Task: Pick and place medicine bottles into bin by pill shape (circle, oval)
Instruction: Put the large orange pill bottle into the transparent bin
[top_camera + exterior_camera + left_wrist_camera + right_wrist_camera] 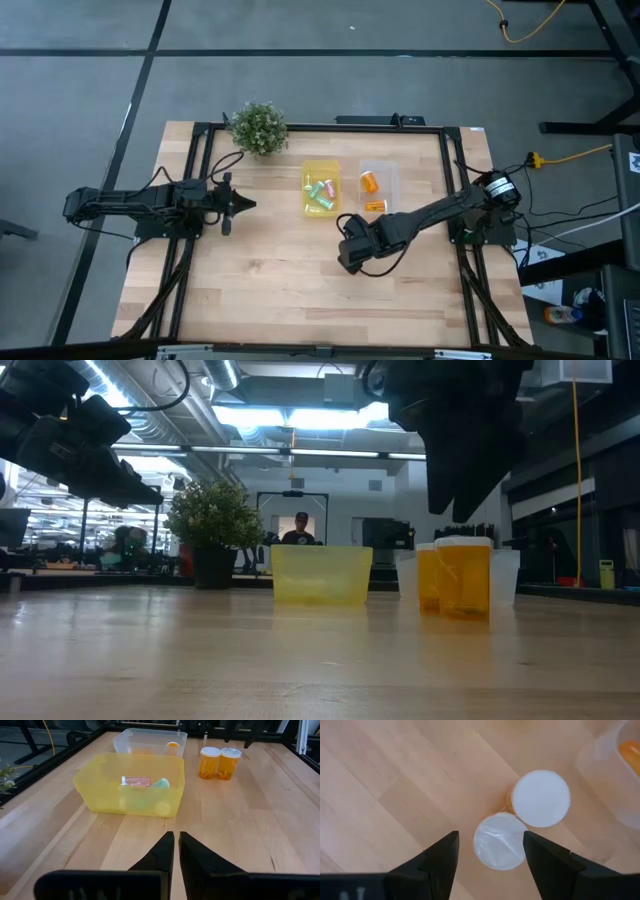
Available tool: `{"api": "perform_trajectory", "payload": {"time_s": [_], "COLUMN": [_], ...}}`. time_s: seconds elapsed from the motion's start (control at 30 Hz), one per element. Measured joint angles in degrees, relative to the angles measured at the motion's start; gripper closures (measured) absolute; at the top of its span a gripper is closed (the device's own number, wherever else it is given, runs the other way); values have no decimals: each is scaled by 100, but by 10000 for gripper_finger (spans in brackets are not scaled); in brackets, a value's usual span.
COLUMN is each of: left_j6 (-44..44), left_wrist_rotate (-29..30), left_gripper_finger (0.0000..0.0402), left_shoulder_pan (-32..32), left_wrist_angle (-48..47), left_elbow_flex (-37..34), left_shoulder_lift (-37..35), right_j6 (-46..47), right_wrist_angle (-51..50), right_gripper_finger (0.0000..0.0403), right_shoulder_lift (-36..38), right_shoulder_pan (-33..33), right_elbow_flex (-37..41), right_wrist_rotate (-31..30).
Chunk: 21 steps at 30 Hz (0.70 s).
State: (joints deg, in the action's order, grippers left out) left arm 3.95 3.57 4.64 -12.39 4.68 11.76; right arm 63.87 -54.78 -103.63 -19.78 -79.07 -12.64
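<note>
Right wrist view looks straight down on two orange bottles standing upright and touching each other on the wooden table, one with a plain white cap, the other with a shinier cap. The right gripper hangs above them with its fingers spread wide, the shinier cap showing between the two tips, and it holds nothing. From table height the same pair stands just in front of the clear bin, and the dark gripper is above them without touching. From above, the clear bin has two orange bottles lying inside, and the yellow bin just beside it keeps some pastel vials, teal and pink ones. The two bins sit side by side near the far middle of the table. The left gripper waits well apart at the left side, pointing toward the yellow bin; in its wrist view the fingers are almost closed with only a thin gap, and nothing is between them. A green potted plant stands at the far edge, near the left arm.
</note>
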Motion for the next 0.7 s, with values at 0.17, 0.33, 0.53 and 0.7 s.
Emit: {"api": "perform_trajectory", "payload": {"time_s": [0.17,0.33,0.53,0.7], "left_j6": [0,0,0,-2], "left_wrist_rotate": [0,-2,0,0], "left_gripper_finger": [378,378,378,379], "left_shoulder_pan": [-1,0,-2,-1], "left_wrist_angle": [1,1,-1,-1], "left_elbow_flex": [1,-1,0,-1], "left_shoulder_lift": [-1,-1,-2,-2], "right_j6": [-8,-10,232,337], "right_wrist_angle": [-3,30,44,-70], "right_gripper_finger": [178,178,178,177], "right_shoulder_lift": [0,0,0,0], "right_shoulder_pan": [1,1,3,3], "right_elbow_flex": [0,0,0,2], "right_wrist_rotate": [70,26,26,25]}}
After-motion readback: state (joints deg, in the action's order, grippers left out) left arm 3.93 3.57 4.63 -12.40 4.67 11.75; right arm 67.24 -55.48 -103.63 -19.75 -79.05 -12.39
